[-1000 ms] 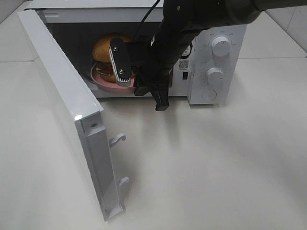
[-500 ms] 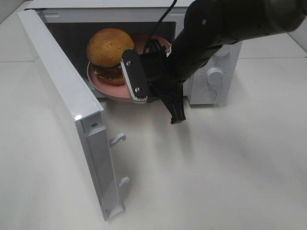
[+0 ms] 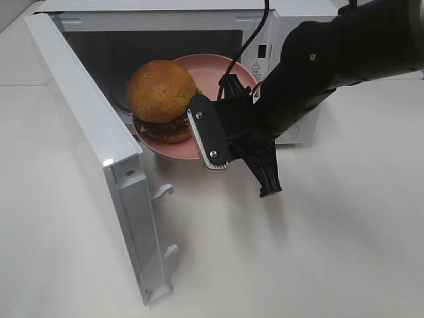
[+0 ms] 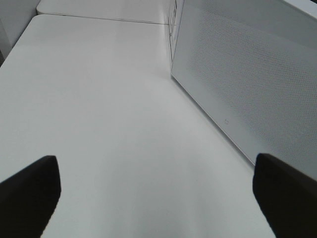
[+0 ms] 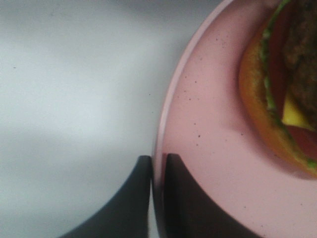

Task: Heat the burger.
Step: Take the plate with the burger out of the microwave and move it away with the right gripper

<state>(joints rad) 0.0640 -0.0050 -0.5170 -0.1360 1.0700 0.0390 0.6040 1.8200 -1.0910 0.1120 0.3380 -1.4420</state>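
Note:
The burger (image 3: pixel 161 93), with its golden domed bun, sits on the left part of a pink plate (image 3: pixel 222 69). The plate sticks out of the open microwave (image 3: pixel 165 13), its front rim past the cavity's sill. My right gripper (image 5: pixel 157 171) is shut on the plate's rim, one finger above and one below; the burger's (image 5: pixel 277 99) edge shows just beyond. In the high view the right arm (image 3: pixel 311 73) reaches in from the right and hides the grip point. My left gripper (image 4: pixel 158 198) is open over the bare table, beside the door.
The microwave door (image 3: pixel 86 132) swings out to the left toward the front, with its latch hooks (image 3: pixel 162 192) pointing inward. Its outer face (image 4: pixel 257 89) takes up the right part of the left wrist view. The white table (image 3: pixel 318 252) spreads in front and to the right.
My right gripper has drawn the plate and burger outward and to the right, from deep in the cavity to partly past the sill. The left gripper has not moved.

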